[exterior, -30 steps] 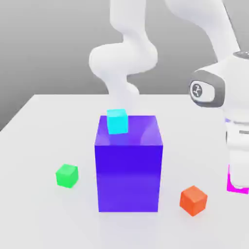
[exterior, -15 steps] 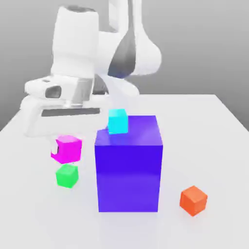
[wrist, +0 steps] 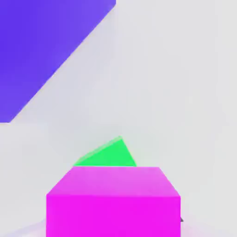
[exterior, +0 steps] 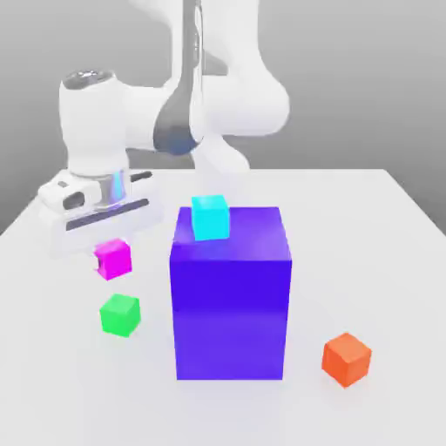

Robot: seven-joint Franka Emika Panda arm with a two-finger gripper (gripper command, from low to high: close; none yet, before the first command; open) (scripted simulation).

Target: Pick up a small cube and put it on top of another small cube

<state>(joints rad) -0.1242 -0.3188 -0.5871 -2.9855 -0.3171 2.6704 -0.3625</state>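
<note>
Exterior view, nearest you on the exterior view's right: the orange-red cube [exterior: 347, 359] sits on the table [exterior: 261, 414], well apart from your work. Next, on the exterior view's left, is the green cube [exterior: 120, 315], flat on the table and your likely base for the stack. Farther back, above the table, your gripper [exterior: 112, 254] is closed on the magenta cube [exterior: 115, 260].

From your gripper, then, the green cube lies below and apparently toward the near side, perhaps a touch right. In the hand view the 2 cubes overlap, the green partly hidden behind the magenta and turned at an angle to it. You'd probably do well to shift nearer and match that turn before lowering; off-centre, the magenta could tip. The large blue-purple block [exterior: 231, 318] stands to the right, with the cyan cube [exterior: 211, 219] on its top, so keep your hand clear.
</note>
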